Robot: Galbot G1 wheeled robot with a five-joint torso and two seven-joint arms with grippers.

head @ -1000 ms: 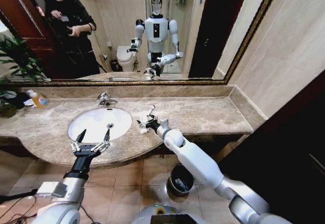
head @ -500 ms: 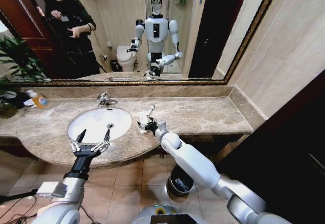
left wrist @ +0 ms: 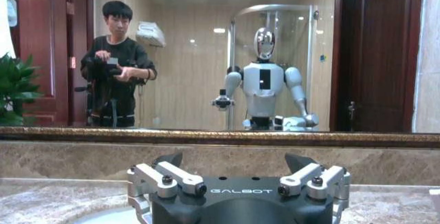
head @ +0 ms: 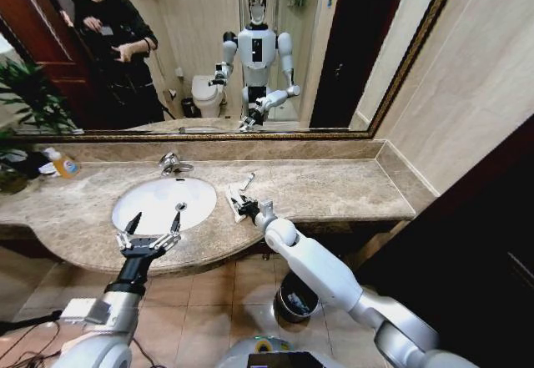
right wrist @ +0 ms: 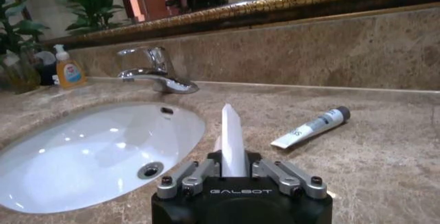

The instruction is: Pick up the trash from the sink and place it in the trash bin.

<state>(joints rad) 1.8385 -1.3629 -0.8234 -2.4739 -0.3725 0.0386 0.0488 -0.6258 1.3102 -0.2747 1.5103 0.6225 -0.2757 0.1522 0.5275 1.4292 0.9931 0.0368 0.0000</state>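
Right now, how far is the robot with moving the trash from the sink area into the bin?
Done: the sink basin looks empty. In hand: the right gripper is shut on a white packet above the counter beside the basin. Left: a small white tube lies on the marble, and the packet is not yet in the trash bin on the floor. The left gripper hovers open at the basin's front edge.

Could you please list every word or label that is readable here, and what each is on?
"GALBOT": on the left hand.
"GALBOT": on the right hand, shut on the white packet.
Small tube print: too small to read.
Orange-labelled bottle label: blurred, unreadable.
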